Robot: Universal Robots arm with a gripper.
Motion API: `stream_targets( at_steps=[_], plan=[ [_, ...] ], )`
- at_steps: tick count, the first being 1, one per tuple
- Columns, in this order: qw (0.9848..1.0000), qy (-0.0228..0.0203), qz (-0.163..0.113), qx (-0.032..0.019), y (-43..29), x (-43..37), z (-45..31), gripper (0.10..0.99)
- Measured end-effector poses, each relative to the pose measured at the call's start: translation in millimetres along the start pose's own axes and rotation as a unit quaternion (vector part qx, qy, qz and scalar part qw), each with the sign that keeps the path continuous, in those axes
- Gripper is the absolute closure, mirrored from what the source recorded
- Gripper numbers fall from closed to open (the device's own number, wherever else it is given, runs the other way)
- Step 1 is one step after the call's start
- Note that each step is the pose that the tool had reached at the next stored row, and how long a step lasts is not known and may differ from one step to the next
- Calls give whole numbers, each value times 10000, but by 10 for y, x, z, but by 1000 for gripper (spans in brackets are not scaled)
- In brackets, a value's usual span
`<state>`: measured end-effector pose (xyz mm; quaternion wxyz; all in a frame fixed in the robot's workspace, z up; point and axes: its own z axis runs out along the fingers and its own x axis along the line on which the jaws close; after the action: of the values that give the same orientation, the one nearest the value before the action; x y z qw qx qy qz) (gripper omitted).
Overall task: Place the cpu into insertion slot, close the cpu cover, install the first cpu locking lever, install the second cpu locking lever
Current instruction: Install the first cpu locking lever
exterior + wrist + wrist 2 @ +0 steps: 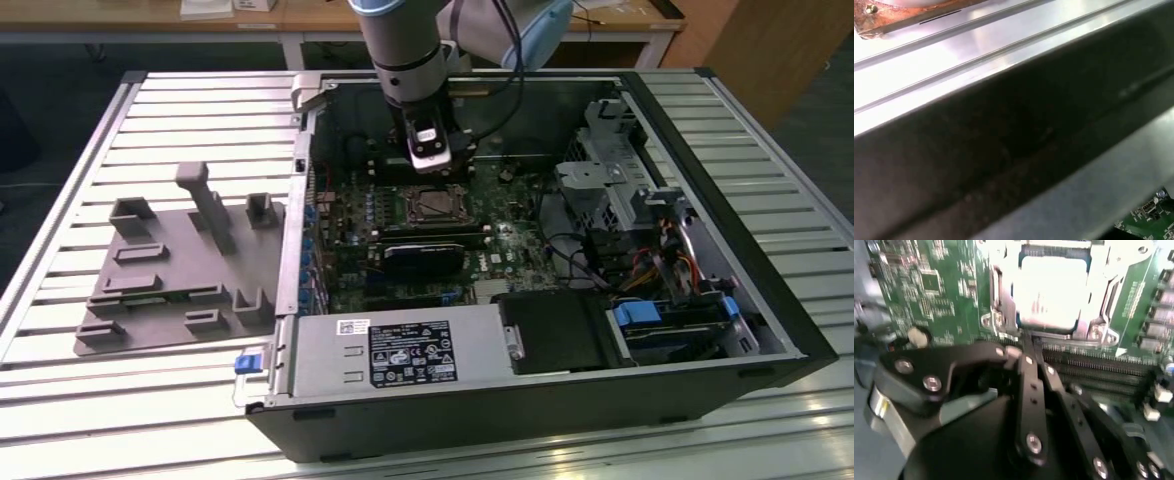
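In the second wrist view the cpu (1054,290) shows its pale silver face, lying flat in the insertion slot. The silver cpu cover (1000,300) frames it and looks to be lying down around it. My gripper (1029,349) has its black fingers drawn together, shut, with the tips right at the edge of the cover. They pinch nothing, and I cannot make out the locking levers. In the exterior view the gripper (433,172) hangs just behind the insertion slot (434,205) on the green board inside the open computer case.
Long memory slots (1094,371) run beside the socket. A large black card (427,255) lies in front of the socket, then a power supply (387,355) and drive bays (667,320). A grey fixture plate (174,280) sits on the slatted table at the exterior view's left. The case wall (1014,150) is close.
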<state>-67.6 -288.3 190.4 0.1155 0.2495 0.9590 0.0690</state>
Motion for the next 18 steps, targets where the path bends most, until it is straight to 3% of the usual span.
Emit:
stream_targets(
  at_steps=[8, 18],
  plan=[
    [10000, -1, 2, -12, 7, -4, -14, 984],
    [10000, -4, 0, -7, 45, -43, -220, 984]
  ],
)
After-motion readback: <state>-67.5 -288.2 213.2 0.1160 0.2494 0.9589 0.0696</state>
